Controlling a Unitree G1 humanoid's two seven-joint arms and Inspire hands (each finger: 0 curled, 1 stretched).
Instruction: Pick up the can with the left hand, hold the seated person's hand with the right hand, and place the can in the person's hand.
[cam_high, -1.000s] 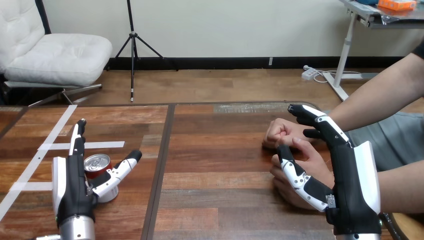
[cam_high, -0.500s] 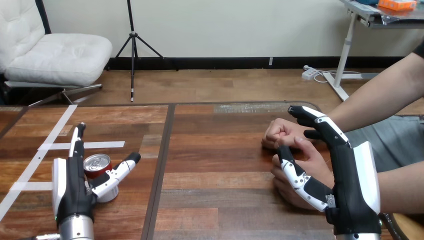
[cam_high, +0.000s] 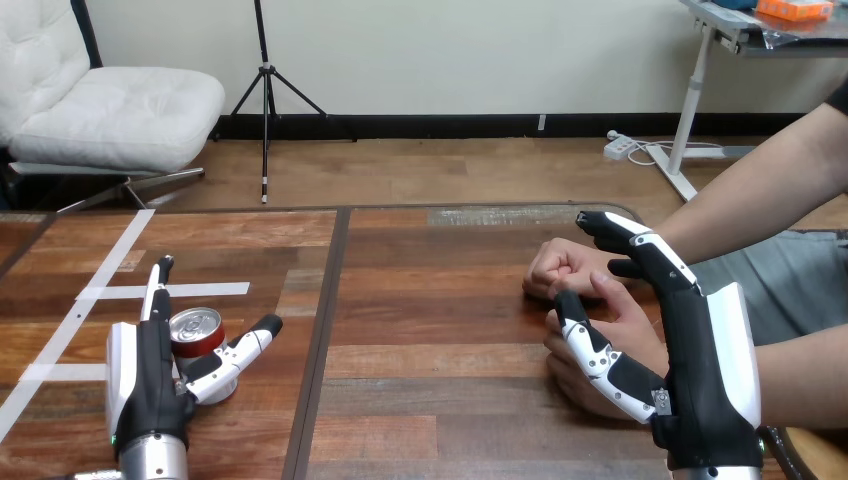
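The wooden table (cam_high: 440, 300) is stretching out before me, carrying white tape strips (cam_high: 195, 290) and the upright can (cam_high: 195, 328) at my left; the person's farther hand (cam_high: 562, 268) is resting on it at my right.

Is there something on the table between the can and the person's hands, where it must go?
Nothing visible. Between the can and the person's nearer hand the table is bare wood. The right hand is well above the table, in front of that hand in my view.
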